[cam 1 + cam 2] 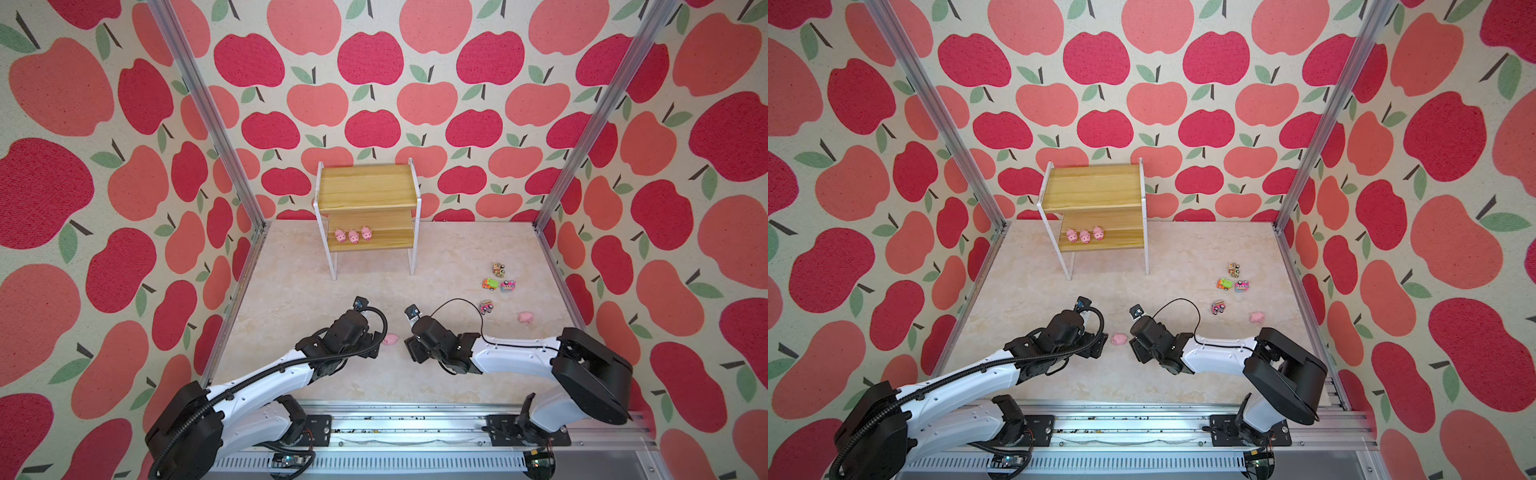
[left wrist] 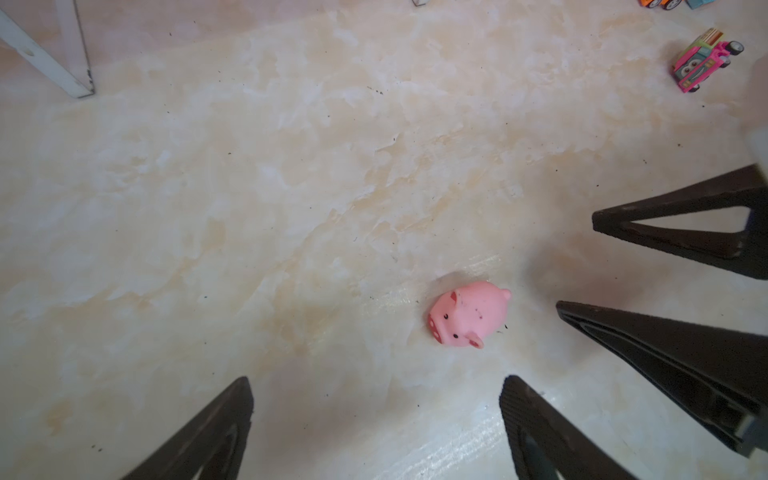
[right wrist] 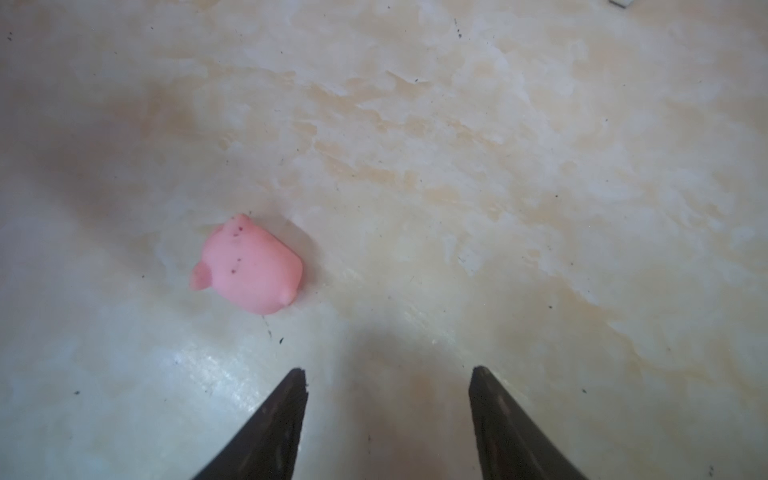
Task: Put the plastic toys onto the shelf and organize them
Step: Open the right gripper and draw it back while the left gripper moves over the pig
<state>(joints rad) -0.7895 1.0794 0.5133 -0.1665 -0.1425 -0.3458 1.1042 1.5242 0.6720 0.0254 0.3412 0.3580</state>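
Observation:
The shelf [image 1: 368, 195] stands at the back, with three pink pigs [image 1: 353, 236] in a row on its lower board. One pig [image 1: 391, 339] [image 2: 469, 313] [image 3: 249, 266] lies on the floor between my two grippers. My left gripper [image 2: 377, 382] is open just left of it, with nothing between the fingers. My right gripper [image 3: 388, 370] is open and empty just right of it. Another pig [image 1: 526, 317] lies at the right. Several toy trucks sit on the right of the floor: a pink one [image 1: 486, 307] [image 2: 702, 62], an orange-green one [image 1: 490, 284], one more pink [image 1: 508, 285] and a tan one [image 1: 498, 269].
The floor is pale marbled board [image 1: 316, 299], walled by apple-print panels with metal posts [image 1: 540, 224] at the back corners. A white shelf leg [image 2: 79, 83] shows in the left wrist view. An aluminium rail [image 1: 415, 424] carries both arm bases along the front.

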